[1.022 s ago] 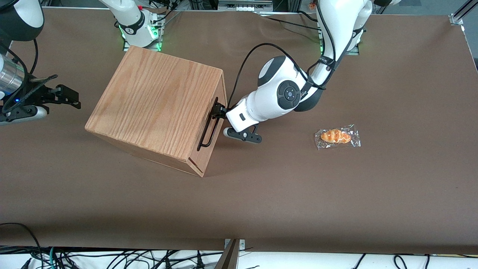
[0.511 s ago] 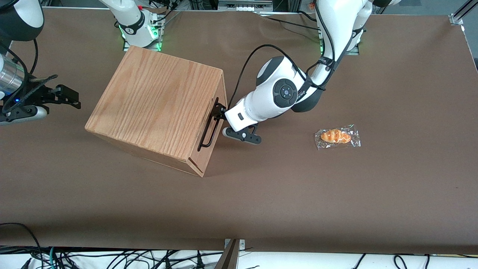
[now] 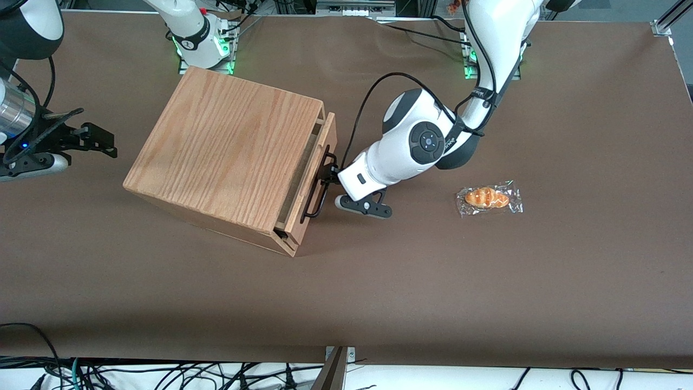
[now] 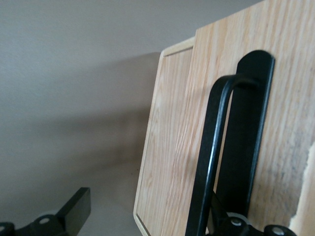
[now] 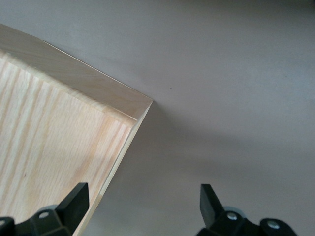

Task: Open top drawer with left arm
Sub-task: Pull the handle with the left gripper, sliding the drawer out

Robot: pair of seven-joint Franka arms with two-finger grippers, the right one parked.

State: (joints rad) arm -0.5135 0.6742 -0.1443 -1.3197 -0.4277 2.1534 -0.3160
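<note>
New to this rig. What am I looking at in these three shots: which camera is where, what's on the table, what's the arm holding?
Two robot arms are bolted to a brown table. The wide shot comes from a camera in front, looking down on it. The other two come from cameras on each arm's wrist.

On the table sit an oak-grain box and, toward the working arm's end, a wrapped bread roll.

The white left arm has its gripper at the black bar handle of the top drawer, which is pulled slightly open. The left wrist view shows that handle close up. Whether the gripper is clamped on it, the pictures don't show.
</note>
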